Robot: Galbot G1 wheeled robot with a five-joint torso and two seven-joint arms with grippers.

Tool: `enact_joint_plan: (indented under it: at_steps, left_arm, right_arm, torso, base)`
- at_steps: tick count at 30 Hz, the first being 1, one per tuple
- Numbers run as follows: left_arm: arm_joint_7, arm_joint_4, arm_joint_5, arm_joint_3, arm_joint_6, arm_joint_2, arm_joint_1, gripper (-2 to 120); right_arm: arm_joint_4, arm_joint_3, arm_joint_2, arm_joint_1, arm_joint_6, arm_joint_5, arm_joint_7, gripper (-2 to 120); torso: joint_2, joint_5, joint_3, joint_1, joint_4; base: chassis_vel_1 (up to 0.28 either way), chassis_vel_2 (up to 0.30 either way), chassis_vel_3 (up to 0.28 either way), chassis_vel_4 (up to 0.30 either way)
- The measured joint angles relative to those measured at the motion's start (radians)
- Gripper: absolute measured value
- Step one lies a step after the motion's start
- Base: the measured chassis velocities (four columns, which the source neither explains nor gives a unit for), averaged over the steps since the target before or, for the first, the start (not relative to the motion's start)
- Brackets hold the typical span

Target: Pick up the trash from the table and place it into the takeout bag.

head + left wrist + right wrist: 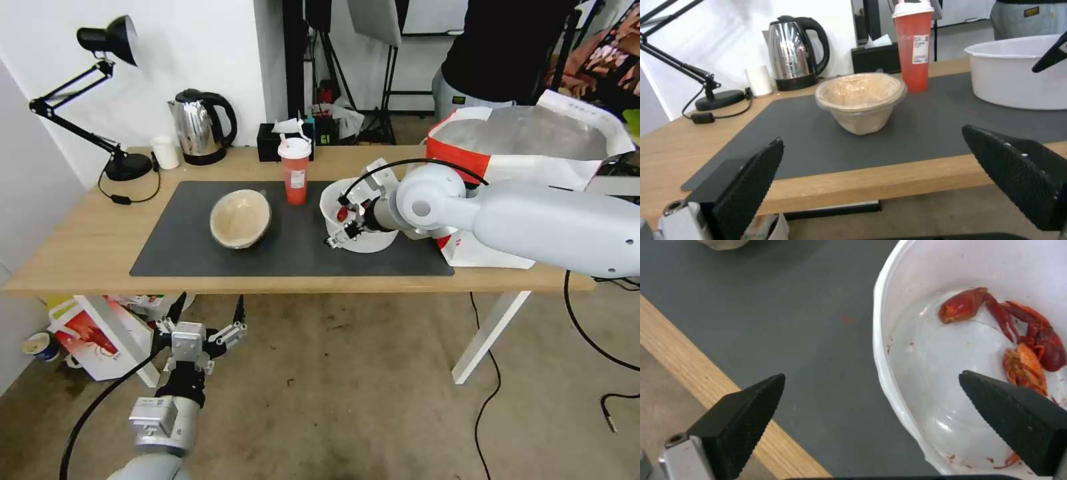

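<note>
Light wood makes up the surface (80, 247), with a dark grey mat (193, 253) spread over its middle. On the mat stand 3 used items: a tan paper bowl (241, 218) to the left, a red drink cup (295, 171) farther back, and a large white bowl (333, 207) to the right holding red crayfish shells (1022, 340). My right gripper (348, 221) hangs over that white bowl, released, its fingers spread astride the bowl's left rim, 1 over the mat and 1 over the inside. My left gripper (200, 330) waits low in front of the near edge, also spread wide, facing the tan bowl. At the far right end sits the takeout bag (533, 143), mouth open, foil lining showing.
</note>
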Motion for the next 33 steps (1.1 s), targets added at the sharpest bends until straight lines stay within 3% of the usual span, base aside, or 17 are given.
enact_joint_plan:
  at_steps: [14, 33]
  left_arm:
    - [0.0, 0.0, 0.0, 0.0, 0.0, 0.0, 0.0, 100]
    - [0.0, 0.0, 0.0, 0.0, 0.0, 0.0, 0.0, 100]
  right_arm:
    - [-0.043, 0.001, 0.001, -0.008, 0.0, -0.016, -0.027, 100]
    - [-0.101, -0.02, 0.06, -0.006, 0.0, -0.053, -0.024, 100]
  torso:
    - [0.0, 0.0, 0.0, 0.0, 0.0]
    - [0.0, 0.0, 0.0, 0.0, 0.0001]
  base:
    - [0.0, 0.0, 0.0, 0.0]
    - [0.0, 0.0, 0.0, 0.0]
